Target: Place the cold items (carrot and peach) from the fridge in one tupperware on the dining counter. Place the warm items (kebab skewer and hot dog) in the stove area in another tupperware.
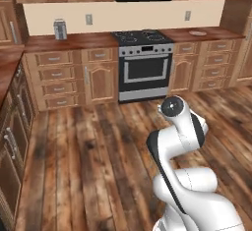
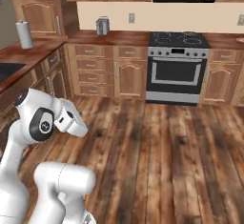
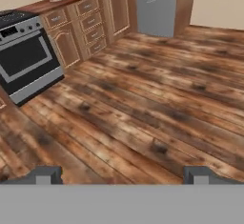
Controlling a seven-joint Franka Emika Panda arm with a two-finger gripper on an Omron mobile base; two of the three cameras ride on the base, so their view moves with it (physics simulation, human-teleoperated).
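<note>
Kitchen with dark plank wood floor | steel-fronted black stove at 12 o'clock among brown wooden cabinets | small metal canister on counter at 11 o'clock | two-finger gripper over bare floor; jaws spread wide, holding nothing | task food items: cannot tell where

Rough knotty wood floor, glossy steel stove, smooth wooden cabinets

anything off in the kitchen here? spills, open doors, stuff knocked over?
Nothing stands out. The stove door is shut, cabinet doors and drawers are closed, the canister stands upright on the counter, and the wood floor shows no spill.
</note>
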